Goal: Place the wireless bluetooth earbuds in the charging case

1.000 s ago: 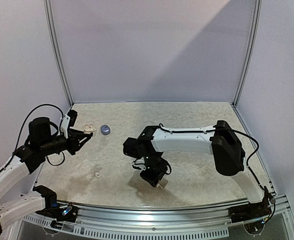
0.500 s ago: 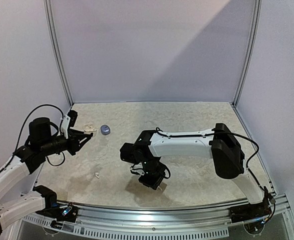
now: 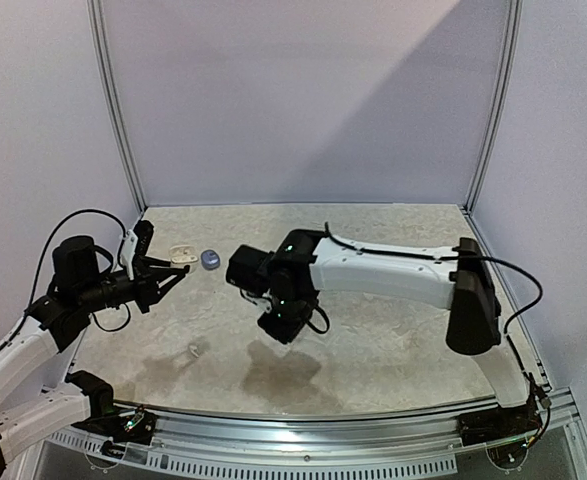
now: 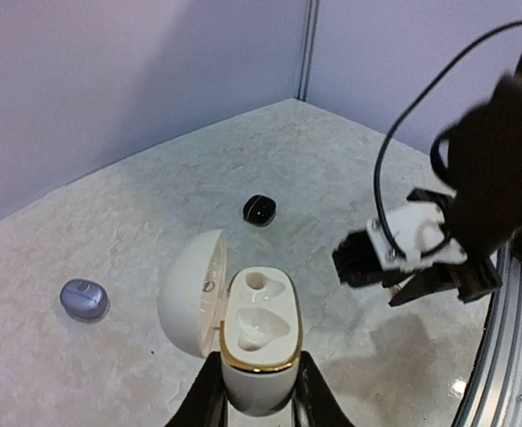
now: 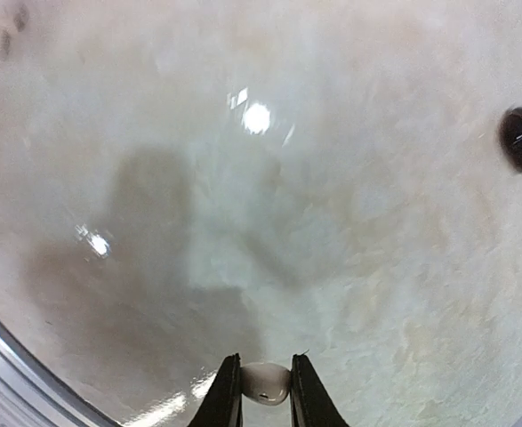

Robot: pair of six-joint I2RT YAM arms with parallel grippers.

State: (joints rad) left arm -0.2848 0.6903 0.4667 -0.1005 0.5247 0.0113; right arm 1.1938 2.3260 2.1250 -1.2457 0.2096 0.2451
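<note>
Pale marbled tabletop (image 3: 413, 345), lilac walls (image 3: 303, 100). Left gripper (image 4: 259, 375) clamped on open white charging case (image 4: 261, 331); right gripper (image 5: 263, 374) nearly closed, pinching white earbud (image 5: 265, 387) above tabletop.

Both arms are the same kit, tbh. The left arm (image 3: 11, 362) and right arm (image 3: 393, 278) have glossy white shells on the long links and chunky black housings at every joint. A thin black left cable (image 3: 73, 214) loops off one, and a black right cable (image 3: 521, 292) runs off the other's fat black elbow block. The left claw (image 3: 176, 277) and right claw (image 3: 279, 330) are black with slim flat fingers. The right one has a white block just behind it. Each arm sits on a black base (image 3: 108, 398).
</note>
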